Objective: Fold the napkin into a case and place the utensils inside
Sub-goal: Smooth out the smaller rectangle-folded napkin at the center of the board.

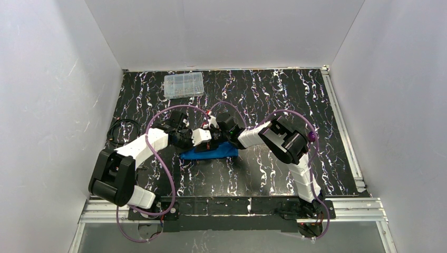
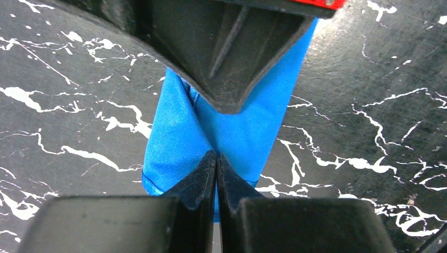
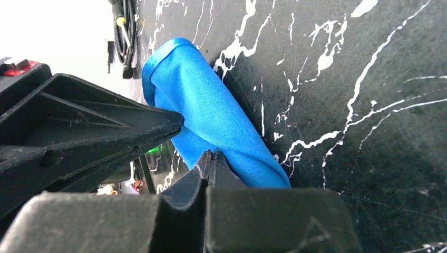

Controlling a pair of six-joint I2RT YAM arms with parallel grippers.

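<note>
Two arms stretch from the near edge and meet at the middle of the black marbled surface (image 1: 316, 95), over the blue napkin (image 1: 211, 152), which lies there flat in a narrow folded bundle. The left hand (image 2: 216, 158) is clenched, tips pressed together at one end of the cloth. The right hand (image 3: 211, 156) is clenched too, tips against the cloth. Whether either pinches fabric cannot be told. Beyond, a clear box (image 1: 183, 85) sits near the far edge; a black cable coil (image 1: 122, 129) lies at the left.
</note>
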